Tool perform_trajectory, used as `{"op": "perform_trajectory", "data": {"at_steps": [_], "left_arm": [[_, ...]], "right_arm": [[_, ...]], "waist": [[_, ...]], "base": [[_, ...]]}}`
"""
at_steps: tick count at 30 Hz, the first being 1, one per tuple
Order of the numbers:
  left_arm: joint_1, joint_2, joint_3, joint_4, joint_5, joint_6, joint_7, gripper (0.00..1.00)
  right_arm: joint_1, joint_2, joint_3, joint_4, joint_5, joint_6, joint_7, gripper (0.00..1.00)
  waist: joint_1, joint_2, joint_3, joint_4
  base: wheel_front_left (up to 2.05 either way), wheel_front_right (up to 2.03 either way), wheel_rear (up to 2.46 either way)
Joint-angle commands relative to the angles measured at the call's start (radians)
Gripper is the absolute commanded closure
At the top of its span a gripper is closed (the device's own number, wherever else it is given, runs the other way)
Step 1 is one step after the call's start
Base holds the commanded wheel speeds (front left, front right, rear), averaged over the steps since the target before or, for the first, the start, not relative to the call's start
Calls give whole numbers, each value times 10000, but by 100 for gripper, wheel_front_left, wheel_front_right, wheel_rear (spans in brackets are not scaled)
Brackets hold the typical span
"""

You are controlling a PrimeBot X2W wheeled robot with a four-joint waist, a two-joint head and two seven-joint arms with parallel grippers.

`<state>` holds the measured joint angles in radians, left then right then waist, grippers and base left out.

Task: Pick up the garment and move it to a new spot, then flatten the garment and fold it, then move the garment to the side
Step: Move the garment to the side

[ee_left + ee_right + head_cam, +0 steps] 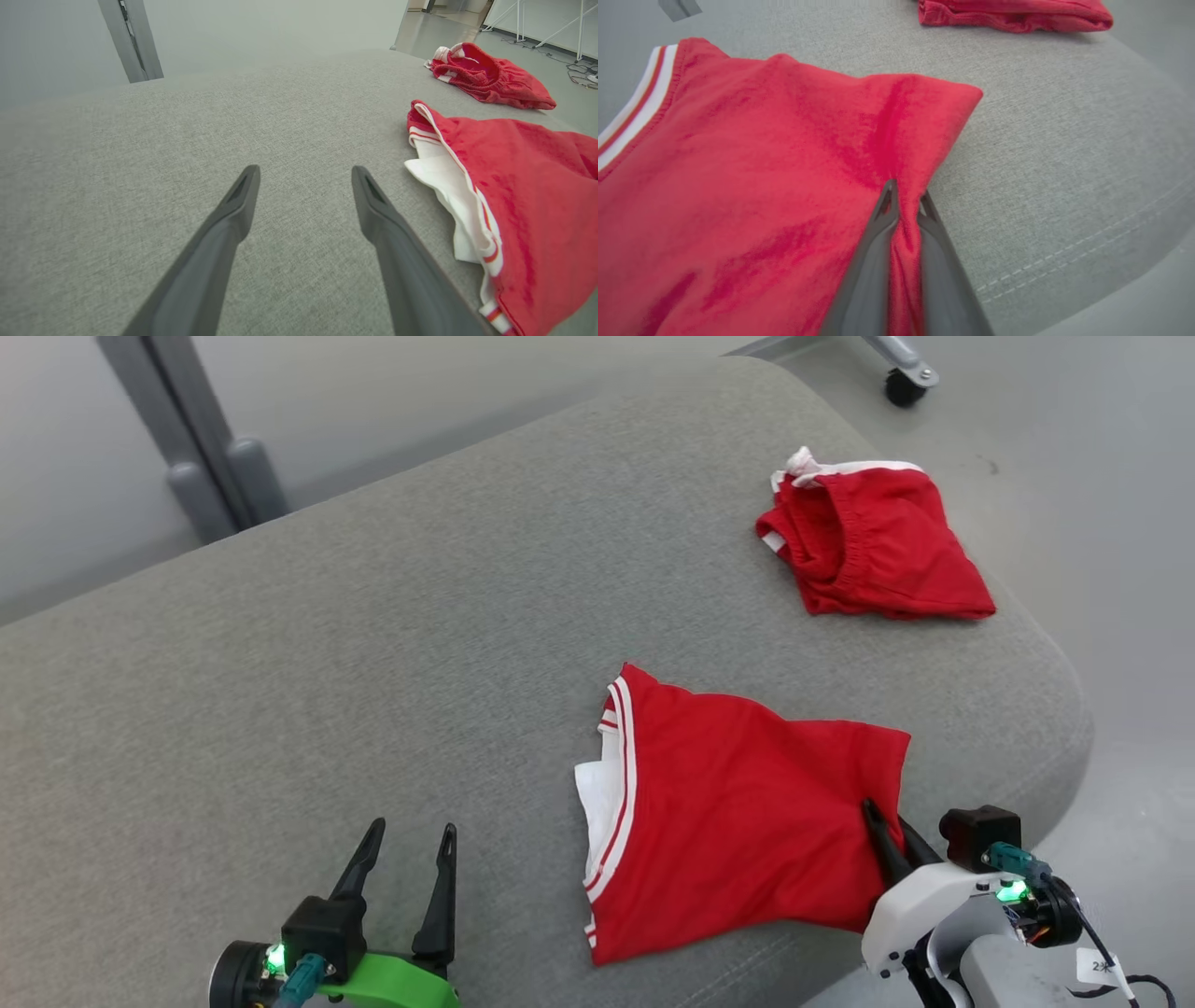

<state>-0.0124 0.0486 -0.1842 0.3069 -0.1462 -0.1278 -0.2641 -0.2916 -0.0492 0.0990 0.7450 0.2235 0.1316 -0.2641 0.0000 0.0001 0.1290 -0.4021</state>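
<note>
Cushion: grey woven upholstery carries everything, with pale floor beyond its right edge and an upright pale panel beyond most of its far edge. We judge that cloth dragged past the rim would slide off.
Garment: the red garment, with white-and-red striped trim, lies loosely doubled near the cushion's near right corner. Its lower hem stops short of the near edge.
Garment risk: we see white cloth showing under the trim, so there are at least two layers. A lift by one layer could let the piece fall open and hang unevenly.
Second red garment: it sits bunched at the far right corner, well apart. We think a careless set-down there could tangle the two pieces.
Right gripper: its jaws are clenched on a narrow ridge of red cloth close to the garment's right edge.
Right gripper risk: the pinch looks thin to us, so the fabric may slip free once its weight hangs from it.
Left gripper: its fingers are spread wide and grasp nothing. They hover over bare cushion by the near edge, left of the garment.
Left gripper risk: we expect a one-handed carry to bunch the cloth and make flattening harder.
Tag: a small white tag on the cable by the right wrist bears what looks like a 2. We cannot read the rest.
Brands: we can read none on either garment.
</note>
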Motion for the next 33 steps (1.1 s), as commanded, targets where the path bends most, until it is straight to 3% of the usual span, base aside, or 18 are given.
{"op": "perform_trajectory", "data": {"at_steps": [1, 8, 16, 20, 23, 29, 30, 31, 33], "left_arm": [[-228, 54, 21, -11, 105, -44, 10, 0], [-309, 256, -115, -103, 238, -40, 10, 0], [-564, 808, -196, -173, 31, -41, 10, 0], [-839, 1030, -271, -254, -89, -42, 10, 0], [-1054, 1177, -415, -294, -158, -42, 10, 0], [-1421, 1372, -554, -390, -350, -42, 11, 0], [-1456, 1389, -546, -403, -368, -42, 12, 0], [-1484, 1402, -560, -414, -386, -42, 11, 0], [-1506, 1440, -543, -408, -440, -42, 11, 0]], "right_arm": [[14, -28, -52, -125, -65, -21, 3, 100], [-1001, -34, 131, -615, -469, -21, 3, 100], [-4099, -34, -318, -77, -1908, -21, 416, 100], [-5483, -147, -1618, 361, -3375, -21, 1181, 100], [-6028, -733, -2935, 394, -4774, -21, 1976, 100], [-6077, -1480, -5612, -680, -7203, -21, 2977, 97], [-6036, -1533, -5906, -922, -7565, -21, 2873, 52], [-5966, -1488, -6209, -1131, -7899, -21, 2809, 0], [-5950, -1181, -6808, -1485, -8175, -20, 2538, 0]], "waist": [[0, -1, 307, -1071], [0, -1, 842, -911], [0, -1, 1680, -178], [0, -1, 2082, 301], [0, -1, 2396, 746], [0, -1, 2752, 1333], [0, -1, 2778, 1383], [0, -1, 2792, 1430], [0, -1, 2793, 1463]], "base": [[0, 0, 0], [0, 0, 0], [0, 0, 0], [0, 0, 0], [0, 0, 0], [0, 0, 0], [0, 0, 0], [0, 0, 0], [0, 0, 0]]}}
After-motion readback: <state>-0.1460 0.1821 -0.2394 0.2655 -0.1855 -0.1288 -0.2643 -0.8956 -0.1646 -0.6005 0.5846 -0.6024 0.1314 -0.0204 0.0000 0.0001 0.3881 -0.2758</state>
